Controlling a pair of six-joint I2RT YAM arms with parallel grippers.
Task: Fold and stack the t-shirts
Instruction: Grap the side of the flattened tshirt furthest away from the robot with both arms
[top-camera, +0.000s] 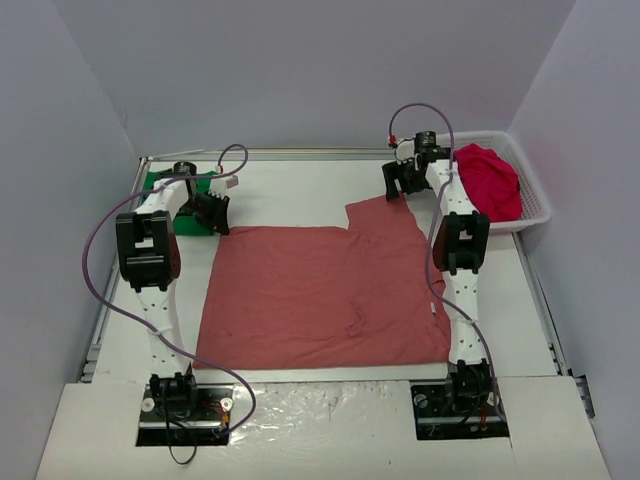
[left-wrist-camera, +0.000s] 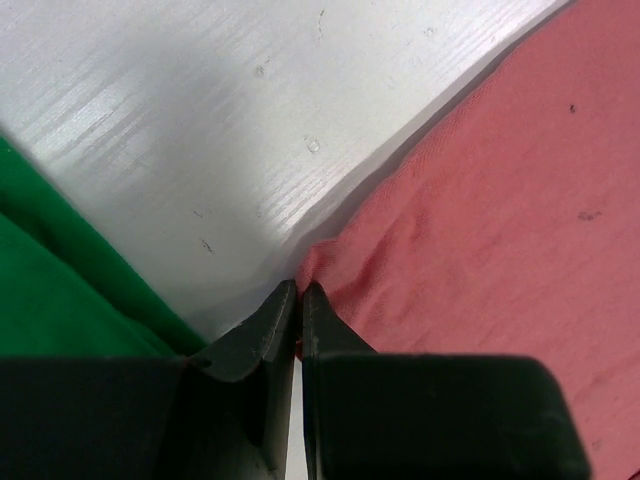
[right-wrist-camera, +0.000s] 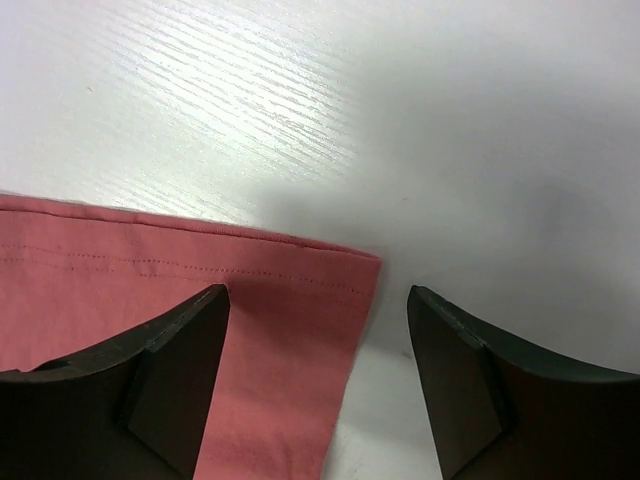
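Note:
A salmon-pink t-shirt (top-camera: 320, 290) lies spread flat in the middle of the table. My left gripper (top-camera: 215, 215) is at its far left corner, with the jaws shut on the shirt's edge (left-wrist-camera: 330, 262) in the left wrist view. A green t-shirt (top-camera: 160, 183) lies folded just beyond that gripper, also seen as green cloth (left-wrist-camera: 50, 290) at the left. My right gripper (top-camera: 398, 185) hangs open over the pink shirt's far right corner (right-wrist-camera: 300, 290), which lies between the fingers and touches neither. A crimson t-shirt (top-camera: 490, 180) is bunched in the basket.
A white lattice basket (top-camera: 535, 212) stands at the far right corner of the table, beside the right arm. Grey walls close in the table on the left, back and right. Bare white tabletop (top-camera: 300, 185) shows beyond the pink shirt.

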